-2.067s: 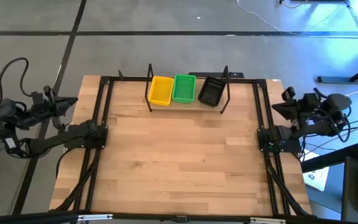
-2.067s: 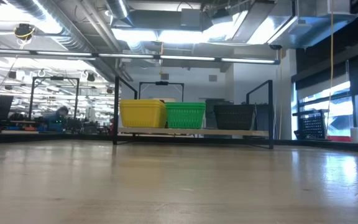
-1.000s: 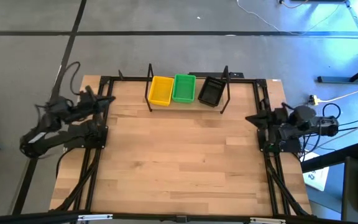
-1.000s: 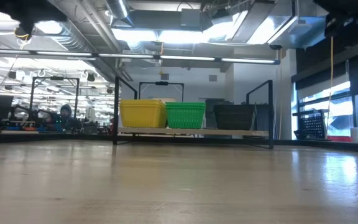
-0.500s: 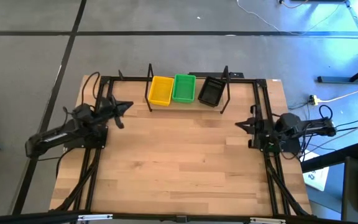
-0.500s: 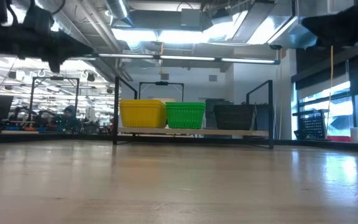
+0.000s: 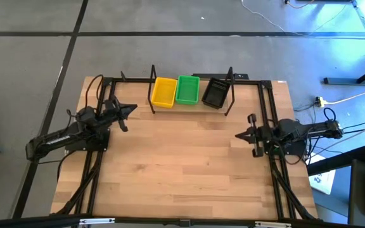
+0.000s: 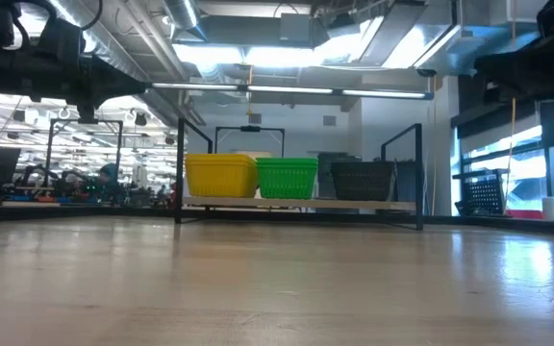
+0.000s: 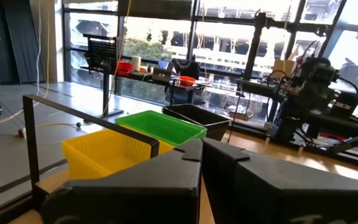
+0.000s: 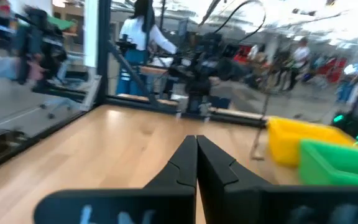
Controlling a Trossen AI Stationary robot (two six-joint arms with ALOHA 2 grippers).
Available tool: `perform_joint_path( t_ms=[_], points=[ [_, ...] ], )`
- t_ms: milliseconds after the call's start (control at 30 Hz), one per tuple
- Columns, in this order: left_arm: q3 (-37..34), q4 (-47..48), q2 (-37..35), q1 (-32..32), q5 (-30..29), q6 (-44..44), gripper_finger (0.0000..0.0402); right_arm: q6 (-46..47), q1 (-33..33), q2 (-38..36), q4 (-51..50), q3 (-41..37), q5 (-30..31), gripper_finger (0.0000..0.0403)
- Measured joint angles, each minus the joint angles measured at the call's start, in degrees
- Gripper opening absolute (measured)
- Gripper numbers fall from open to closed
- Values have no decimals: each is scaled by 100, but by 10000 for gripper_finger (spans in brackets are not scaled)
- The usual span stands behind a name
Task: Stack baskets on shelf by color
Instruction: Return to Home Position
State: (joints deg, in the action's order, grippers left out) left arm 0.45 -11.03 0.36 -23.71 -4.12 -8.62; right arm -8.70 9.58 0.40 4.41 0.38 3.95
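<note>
Hovering above the wooden table (image 7: 182, 171) near its sides, the left gripper (image 7: 132, 108) and right gripper (image 7: 237, 135) each had fingers pressed together, empty. Beyond them, at the far edge, the shelf (image 8: 296, 204) held the yellow basket (image 7: 164, 92), green basket (image 7: 187, 89) and black basket (image 7: 215, 93) side by side.

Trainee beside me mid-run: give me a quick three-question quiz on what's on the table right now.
1. True or false: on the shelf, the green basket sits between the yellow basket and the black basket.
2. The left gripper, over the left side of the table, and the right gripper, over its right side, are: A) both open; B) both shut, empty; C) each shut on a basket.
3. Fill in: seen from above, the ___ basket lies askew to the other two.
Key: 1 true; 2 B; 3 black.
</note>
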Motion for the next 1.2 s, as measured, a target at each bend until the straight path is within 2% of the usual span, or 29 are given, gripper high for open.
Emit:
perform_joint_path(
  t_ms=[233,433,1200],
  points=[
    [0,0,0,0,-2,-131,0,238,-2,-6,15,0,-103,0],
    [0,0,0,-1,-2,-131,0,259,-2,-4,13,0,235,0],
    [-2,0,0,0,-2,-133,0,244,-4,-4,-2,0,245,0]
  ],
)
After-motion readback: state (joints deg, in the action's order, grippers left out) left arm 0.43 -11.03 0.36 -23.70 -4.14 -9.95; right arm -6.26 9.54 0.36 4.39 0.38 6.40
